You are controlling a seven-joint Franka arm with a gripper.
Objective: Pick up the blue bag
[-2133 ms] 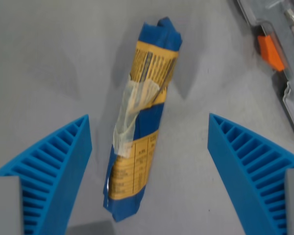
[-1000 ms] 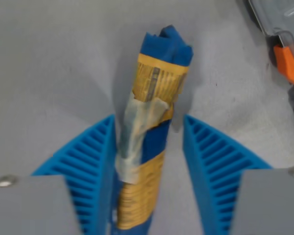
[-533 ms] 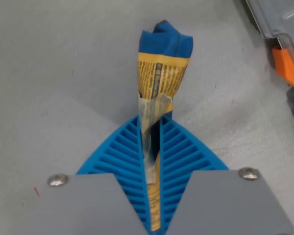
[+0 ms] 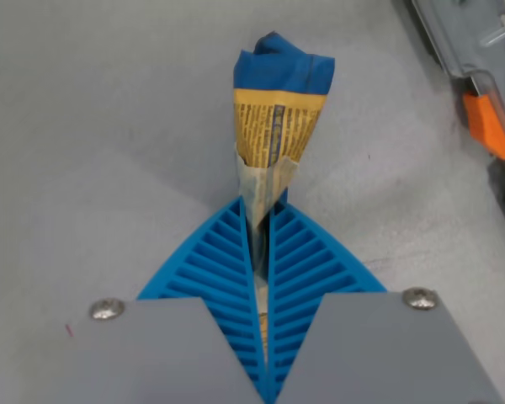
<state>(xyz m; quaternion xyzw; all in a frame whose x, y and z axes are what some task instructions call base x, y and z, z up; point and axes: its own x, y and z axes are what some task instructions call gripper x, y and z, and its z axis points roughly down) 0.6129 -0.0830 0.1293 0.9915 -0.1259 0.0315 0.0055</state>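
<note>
Claw [image 4: 261, 244] first: its two blue ribbed fingers [image 4: 215, 278] are pressed close together, and they pinch the blue bag [image 4: 278, 109] between them. The bag is squashed thin where the fingers hold it. Only a narrow strip of it shows in the gap.

The blue bag sits in the middle of the wrist view and points up toward 12 o'clock. Its blue top is twisted and crumpled. Under that is a yellow label with small dark print. A bit of clear tape [image 4: 265, 181] wraps the bag just above the finger tips. The low end of the bag is hidden behind the fingers and the grey claw body [image 4: 151, 362].

The grey desk [image 4: 93, 126] lies under it all. I cannot tell for sure if the bag is touching the desk or is already off it.

At 2 o'clock, at the edge of the view, there is a clear plastic case [image 4: 454, 42] with an orange piece [image 4: 486, 124] on it. It is well apart from the bag.

How far along? The grab looks done, because the claw has a firm hold on the bag. What is left, I think, is the lift: the arm has to go up and carry the bag clear of the desk. The bag is soft, so it could slip or bend if the hold is weak.
</note>
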